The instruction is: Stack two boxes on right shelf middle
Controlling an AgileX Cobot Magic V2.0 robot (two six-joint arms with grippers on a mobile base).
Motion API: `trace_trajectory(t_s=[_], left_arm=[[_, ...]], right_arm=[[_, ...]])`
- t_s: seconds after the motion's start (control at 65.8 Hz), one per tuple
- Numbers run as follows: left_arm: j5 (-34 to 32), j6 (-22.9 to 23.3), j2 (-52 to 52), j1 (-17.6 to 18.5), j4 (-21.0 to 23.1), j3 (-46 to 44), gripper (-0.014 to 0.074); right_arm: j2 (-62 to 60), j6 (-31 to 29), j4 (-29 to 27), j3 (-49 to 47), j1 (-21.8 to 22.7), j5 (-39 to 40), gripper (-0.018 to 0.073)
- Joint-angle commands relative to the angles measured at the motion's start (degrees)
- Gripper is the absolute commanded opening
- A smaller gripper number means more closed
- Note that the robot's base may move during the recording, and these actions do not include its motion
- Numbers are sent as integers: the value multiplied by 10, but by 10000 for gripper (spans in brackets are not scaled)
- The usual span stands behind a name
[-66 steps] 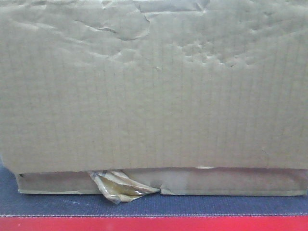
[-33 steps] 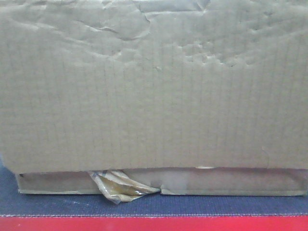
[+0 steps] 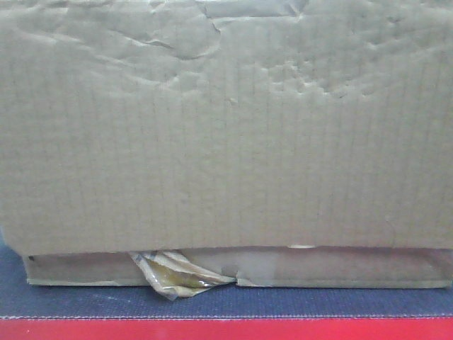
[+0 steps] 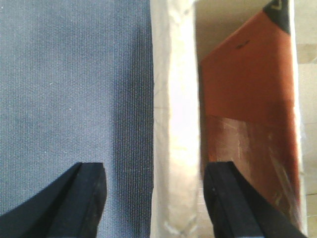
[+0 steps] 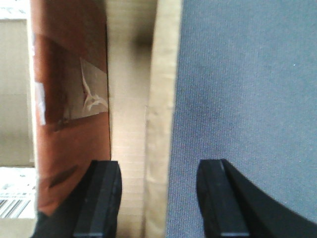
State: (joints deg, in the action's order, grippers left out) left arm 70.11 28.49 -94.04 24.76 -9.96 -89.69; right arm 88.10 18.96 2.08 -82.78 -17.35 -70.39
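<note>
Orange-brown box sits in outer cardboard box, both on grey deck, close to deck's red rim. Shelf not in view. Our L gripper wide open, holds nothing: one finger over deck, other inside box, cardboard wall betw. R gripper same. We think: so both can pinch walls & lift stack tog. Which box's wall, can't tell.

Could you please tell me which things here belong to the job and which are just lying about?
Job: outer cardboard box; orange-brown box inside it.
Lying about: grey deck; red rim; tape scrap.
</note>
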Motion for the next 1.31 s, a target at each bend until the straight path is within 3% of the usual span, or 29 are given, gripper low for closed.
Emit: trace_trajectory(t_s=[0.0, 0.182, 0.289, 0.364, 0.456, 0.532, 0.699, 0.835, 1.048, 1.291], left_arm=[[-1, 0, 2, -1, 3, 0, 340], [-1, 0, 2, -1, 4, 0, 338], [-1, 0, 2, -1, 4, 0, 311], [-1, 0, 2, -1, 8, 0, 226], [-1, 0, 2, 2, 8, 0, 33], [-1, 0, 2, 3, 8, 0, -110], [-1, 4, 3, 7, 5, -3, -111], [-1, 32, 19, 7, -29, -3, -111], [-59, 65, 60, 7, -97, -7, -111], [-129, 66, 96, 7, -159, -58, -111]], right_arm=[[3, -4, 3, 3, 0, 4, 244], [4, -4, 3, 3, 0, 4, 206], [4, -4, 3, 3, 0, 4, 82], [4, -4, 3, 3, 0, 4, -41], [4, -4, 12, 3, 0, 4, -168], [4, -4, 19, 3, 0, 4, -152], [-7, 5, 26, 2, 0, 4, -153], [-23, 8, 43, 1, 0, 6, -153], [-62, 15, 64, 1, 0, 89, -153], [-109, 28, 106, -7, 0, 182, -153]])
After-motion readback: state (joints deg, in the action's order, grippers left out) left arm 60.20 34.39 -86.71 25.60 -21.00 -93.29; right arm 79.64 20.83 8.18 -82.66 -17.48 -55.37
